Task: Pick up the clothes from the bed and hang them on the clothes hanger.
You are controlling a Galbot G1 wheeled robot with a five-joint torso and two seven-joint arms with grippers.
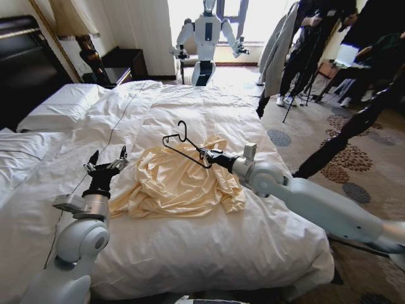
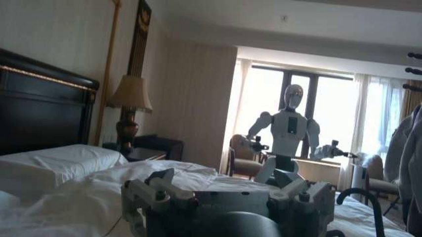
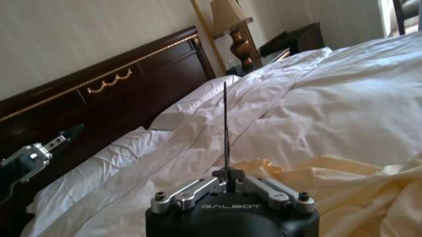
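On my head camera the clothes [image 1: 180, 180] lie crumpled on the bed [image 1: 266, 247], and my right gripper [image 1: 205, 154] is clamped on the clothes hanger [image 1: 183, 144], holding it just above the top. My left gripper [image 1: 107, 166] hovers beside the fabric, fingers spread. Left wrist: those fingers [image 2: 155, 183] stand apart. Right wrist: jaws pinch the thin hanger [image 3: 226, 126].

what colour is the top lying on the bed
Pale cream-yellow, plain as far as visible. The clothes show best in the head view, spread on the white bed.
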